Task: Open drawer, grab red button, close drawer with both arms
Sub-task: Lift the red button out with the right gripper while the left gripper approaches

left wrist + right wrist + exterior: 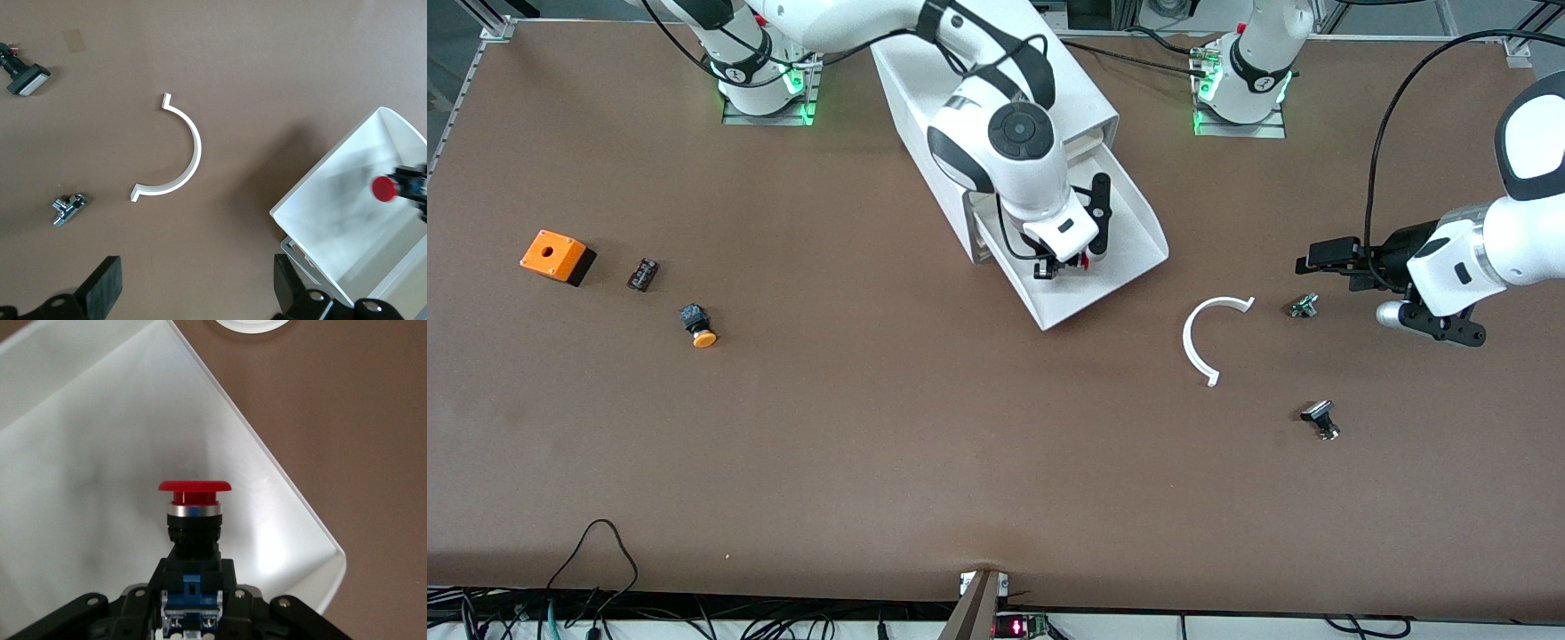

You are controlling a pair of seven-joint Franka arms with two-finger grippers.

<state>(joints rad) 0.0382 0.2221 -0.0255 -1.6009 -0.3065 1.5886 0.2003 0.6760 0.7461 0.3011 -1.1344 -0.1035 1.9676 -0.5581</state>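
Observation:
The drawer (1138, 233) stands pulled out of the white box cabinet (911, 84), toward the front camera. My right gripper (1064, 265) is over the open drawer and is shut on the button (1083, 260). In the right wrist view the button (194, 508) sits between the fingers (148, 590), red cap outward, black-and-blue body clamped, with the white drawer floor (87, 447) below it. My left gripper (1309, 261) is open and empty over the table toward the left arm's end. In the left wrist view (193, 293) it sees the drawer (333, 220) and the button (383, 189).
A white curved strip (1209, 338) (183, 153), a small silver part (1304, 306) (67, 208) and a black-topped silver button (1320, 420) (23, 73) lie near the left gripper. An orange box (557, 256), a small dark block (643, 274) and an orange-capped black button (698, 324) lie toward the right arm's end.

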